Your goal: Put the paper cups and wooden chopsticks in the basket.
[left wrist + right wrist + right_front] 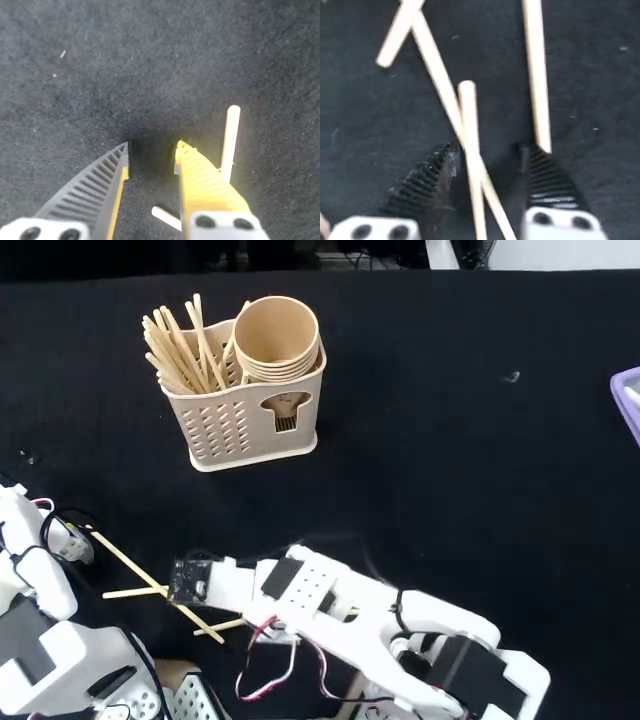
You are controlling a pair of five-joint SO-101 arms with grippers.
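Straddling crossed loose chopsticks (468, 112) on the cloth (450, 490), well apart from the basket (250, 430), right gripper (489, 149) gapes, left gripper (151, 146) too; sticks look light, stiff, roll-prone, so pinch one mid-length.

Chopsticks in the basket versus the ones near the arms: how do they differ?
The basket chopsticks stand bundled, leaning, beside the paper cups; the loose chopsticks lie flat and crossed on the black table. The basket chopsticks are many; the loose chopsticks few. Both are plain pale wood.
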